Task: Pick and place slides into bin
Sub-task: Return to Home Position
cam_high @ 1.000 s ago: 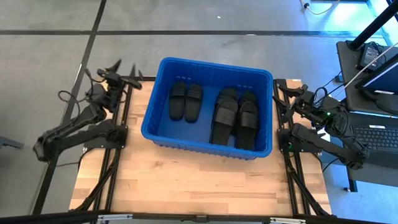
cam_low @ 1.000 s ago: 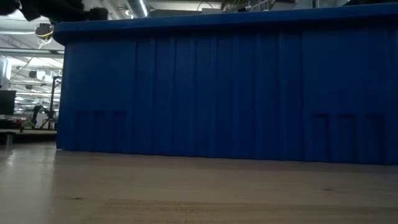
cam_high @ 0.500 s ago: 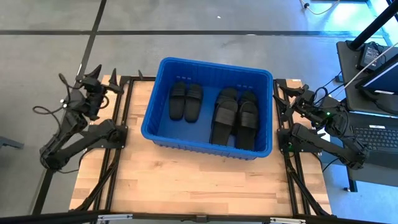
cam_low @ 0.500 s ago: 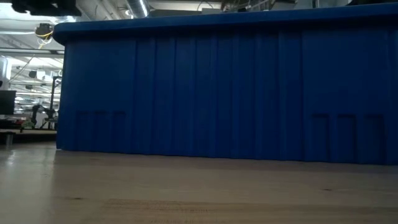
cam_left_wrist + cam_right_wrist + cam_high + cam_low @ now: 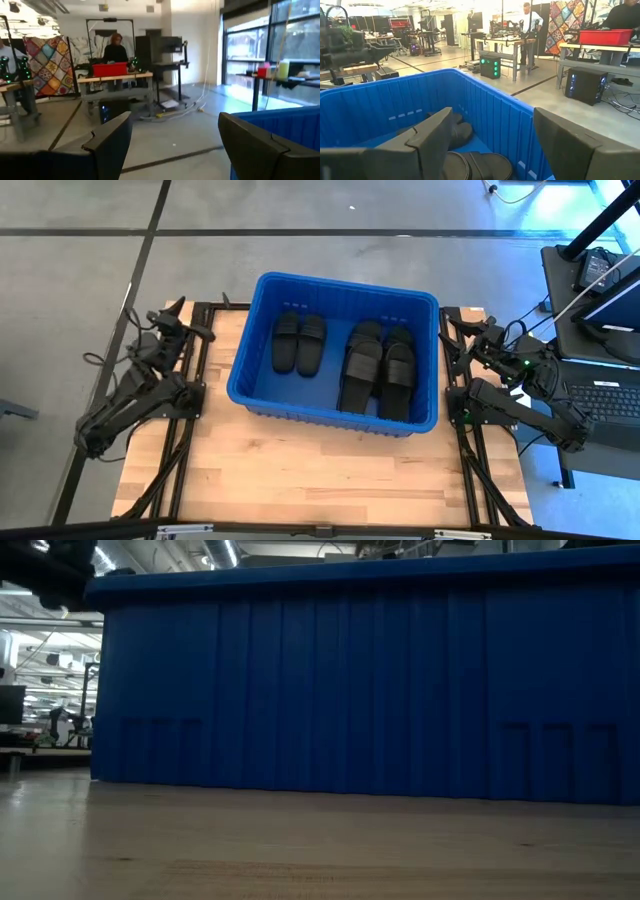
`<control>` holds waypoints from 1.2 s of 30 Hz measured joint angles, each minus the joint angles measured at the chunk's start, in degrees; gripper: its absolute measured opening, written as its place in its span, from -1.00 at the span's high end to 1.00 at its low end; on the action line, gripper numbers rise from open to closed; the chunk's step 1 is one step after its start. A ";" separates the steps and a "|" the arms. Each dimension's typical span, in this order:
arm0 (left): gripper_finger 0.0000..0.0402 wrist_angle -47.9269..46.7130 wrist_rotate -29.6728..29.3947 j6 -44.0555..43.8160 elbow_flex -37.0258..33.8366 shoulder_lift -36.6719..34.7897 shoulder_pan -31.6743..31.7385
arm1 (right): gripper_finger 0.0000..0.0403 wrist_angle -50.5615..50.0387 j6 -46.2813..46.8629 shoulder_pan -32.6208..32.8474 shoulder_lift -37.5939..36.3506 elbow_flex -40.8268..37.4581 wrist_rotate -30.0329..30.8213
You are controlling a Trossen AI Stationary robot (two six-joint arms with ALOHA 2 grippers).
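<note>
The blue bin (image 5: 335, 415) stands on the middle of the wooden table and fills the low view (image 5: 360, 690). Several black slides lie on its floor: a pair side by side on the left (image 5: 298, 342), and others stacked on the right (image 5: 380, 368), which also show in the right wrist view (image 5: 462, 134). My left gripper (image 5: 188, 320) is open and empty outside the bin's left wall, at the table's far left corner. My right gripper (image 5: 458, 332) is open and empty outside the bin's right wall, pointing toward the bin (image 5: 485, 110).
Black frame rails (image 5: 190, 430) run along both sides of the table. Bare wood (image 5: 320, 470) lies between the bin and the near edge. A desk with a laptop (image 5: 600, 290) stands beyond the right edge. People stand at benches in the room behind (image 5: 116, 50).
My left gripper has swung away from the bin toward the table's left edge, then come partway back toward the bin and a little nearer. It has stayed open and empty. The bin and the slides have not moved.
</note>
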 joint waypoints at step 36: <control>-0.45 13.55 -0.46 -2.99 -15.17 0.00 19.39 | -0.38 7.22 -4.90 -0.02 -0.12 -10.72 16.08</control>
